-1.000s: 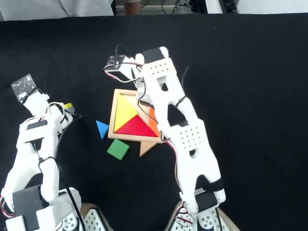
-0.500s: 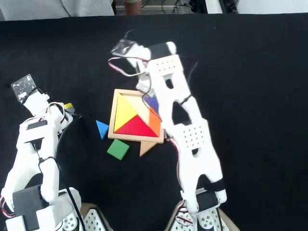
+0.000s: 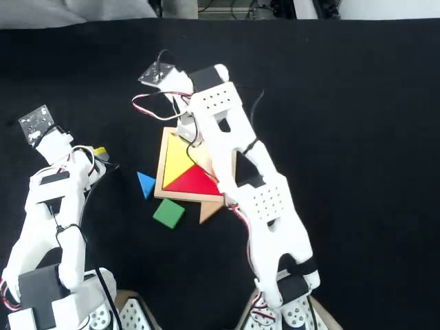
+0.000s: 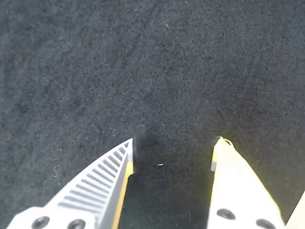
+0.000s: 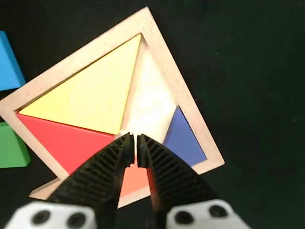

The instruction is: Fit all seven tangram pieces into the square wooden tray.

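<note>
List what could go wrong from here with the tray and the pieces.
1. The right gripper hangs shut over the seam between the yellow triangle and the red triangle; a dip may jolt them out of place.
2. The dark blue triangle borders a bare gap in the tray, so it may slide.
3. The green square lies close beside the tray; a sweep could knock it away.

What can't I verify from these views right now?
High view: the right arm covers the right side of the tray, hiding pieces there.
Right wrist view: the right tool hides most of the orange piece.
Right wrist view: the frame edge cuts off the blue triangle and green square.
</note>
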Tool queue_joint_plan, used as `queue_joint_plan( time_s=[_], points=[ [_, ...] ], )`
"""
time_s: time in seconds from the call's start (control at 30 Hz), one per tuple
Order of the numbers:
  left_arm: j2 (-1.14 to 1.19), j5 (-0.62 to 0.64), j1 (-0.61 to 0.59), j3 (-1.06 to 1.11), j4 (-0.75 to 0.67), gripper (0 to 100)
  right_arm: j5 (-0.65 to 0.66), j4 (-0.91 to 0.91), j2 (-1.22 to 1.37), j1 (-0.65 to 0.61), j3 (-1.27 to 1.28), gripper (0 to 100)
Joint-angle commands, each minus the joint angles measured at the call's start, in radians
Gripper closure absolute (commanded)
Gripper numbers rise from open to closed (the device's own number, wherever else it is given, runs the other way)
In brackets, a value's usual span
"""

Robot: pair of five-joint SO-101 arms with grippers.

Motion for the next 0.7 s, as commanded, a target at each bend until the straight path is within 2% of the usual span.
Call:
queue_joint_plan(
  time_s=[0.0,0.13,0.47,0.57,0.67],
  points=[
    [-0.006,-0.011,0.013,-0.061,-0.023,74,-0.034,0.037,-0.214,-0.023,0.016,98.7],
    [-0.006,-0.011,0.015,-0.061,-0.023,74,-0.075,0.038,-0.453,-0.055,0.127,98.8],
    [-0.006,-0.011,0.015,-0.058,-0.023,74,-0.115,0.021,-1.047,-0.054,0.656,98.8],
    [-0.006,-0.011,0.015,-0.056,-0.023,74,-0.115,-0.051,-1.161,-0.051,0.820,98.8],
    [-0.006,-0.011,0.015,-0.054,-0.023,74,-0.117,-0.209,-1.196,-0.037,1.056,98.8]
  ],
)
